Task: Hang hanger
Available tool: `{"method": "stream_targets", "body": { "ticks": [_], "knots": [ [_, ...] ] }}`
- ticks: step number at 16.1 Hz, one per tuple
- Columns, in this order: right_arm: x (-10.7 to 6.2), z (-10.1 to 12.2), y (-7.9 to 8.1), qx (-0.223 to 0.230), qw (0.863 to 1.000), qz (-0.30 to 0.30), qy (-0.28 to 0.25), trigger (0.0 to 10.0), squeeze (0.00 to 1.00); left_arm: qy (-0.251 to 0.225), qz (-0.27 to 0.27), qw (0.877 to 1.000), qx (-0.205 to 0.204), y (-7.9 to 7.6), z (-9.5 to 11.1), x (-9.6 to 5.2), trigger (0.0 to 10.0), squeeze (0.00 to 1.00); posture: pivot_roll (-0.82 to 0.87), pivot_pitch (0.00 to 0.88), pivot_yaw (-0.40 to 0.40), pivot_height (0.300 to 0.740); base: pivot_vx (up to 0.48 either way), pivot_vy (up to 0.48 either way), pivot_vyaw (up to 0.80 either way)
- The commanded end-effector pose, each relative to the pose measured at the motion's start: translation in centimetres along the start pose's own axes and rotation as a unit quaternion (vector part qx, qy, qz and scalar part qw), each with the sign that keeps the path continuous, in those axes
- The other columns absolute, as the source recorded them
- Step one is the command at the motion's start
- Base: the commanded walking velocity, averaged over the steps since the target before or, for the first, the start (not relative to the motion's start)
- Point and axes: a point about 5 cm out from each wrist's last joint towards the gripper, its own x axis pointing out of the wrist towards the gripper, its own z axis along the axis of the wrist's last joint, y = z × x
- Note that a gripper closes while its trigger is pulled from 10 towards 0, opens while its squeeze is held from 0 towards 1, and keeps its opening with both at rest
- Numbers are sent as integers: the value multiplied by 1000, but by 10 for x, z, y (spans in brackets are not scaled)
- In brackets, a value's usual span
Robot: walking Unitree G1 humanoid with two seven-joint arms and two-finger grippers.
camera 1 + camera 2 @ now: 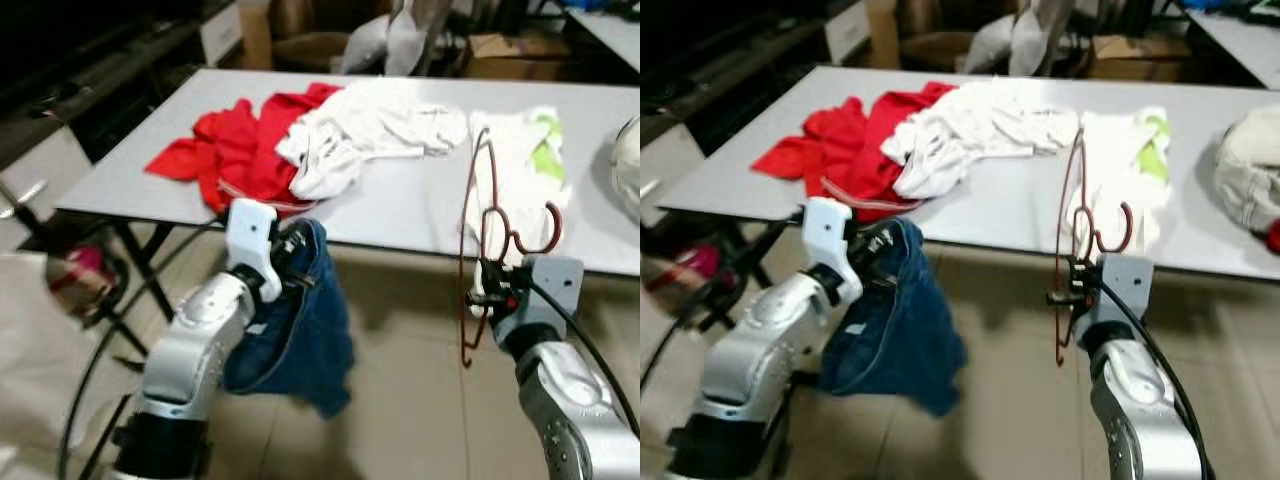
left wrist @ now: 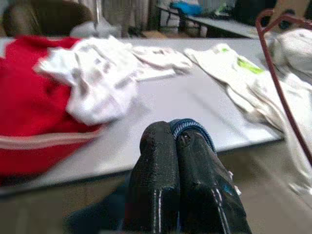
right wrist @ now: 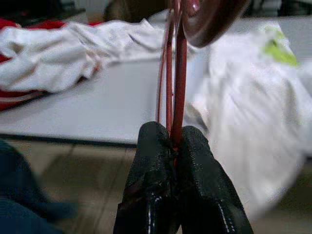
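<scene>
A dark red wire hanger [image 1: 485, 215] stands upright in front of the grey table's [image 1: 400, 205] near edge, my right gripper [image 1: 492, 283] shut on its lower part; the right wrist view has the wire [image 3: 176, 73] pinched between the black fingertips [image 3: 156, 146]. My left gripper [image 1: 292, 248] is shut on the waistband of dark blue jeans [image 1: 300, 330], which hang down toward the floor. In the left wrist view a blue hem [image 2: 190, 127] sits between the closed fingers [image 2: 156, 161].
On the table lie a red garment [image 1: 235, 145], a white shirt [image 1: 370, 130], a white shirt with green print [image 1: 525, 155] and a pale bundle [image 1: 630, 165] at the right edge. Boxes and chairs stand behind. Tiled floor lies below.
</scene>
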Motion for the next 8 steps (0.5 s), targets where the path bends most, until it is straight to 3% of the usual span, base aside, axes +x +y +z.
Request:
{"method": "stream_targets", "body": {
  "ticks": [1, 3, 6, 8],
  "knots": [
    [2, 8, 10, -4, 999, 30, -13, 10000, 0, -10, 16, 1000, 6, 9, 5, -5, 10000, 0, 16, 0, 37, 740, 341, 0, 0],
    [3, 13, 9, -20, 999, 43, -19, 10000, 0, -12, 13, 1000, 7, 9, 6, -4, 10000, 0, 14, 0, 34, 740, 341, 0, 0],
    [3, 30, 12, -65, 990, 119, -28, 10000, 0, -46, -34, 998, 10, 1, 32, 2, 10000, 0, 18, 0, 29, 740, 339, 0, 0],
    [3, 41, 3, -91, 986, 133, -32, 10000, 0, -62, -60, 996, 10, -3, 46, 8, 10000, 0, 18, 0, 29, 740, 337, 0, 0]
  ]
}}
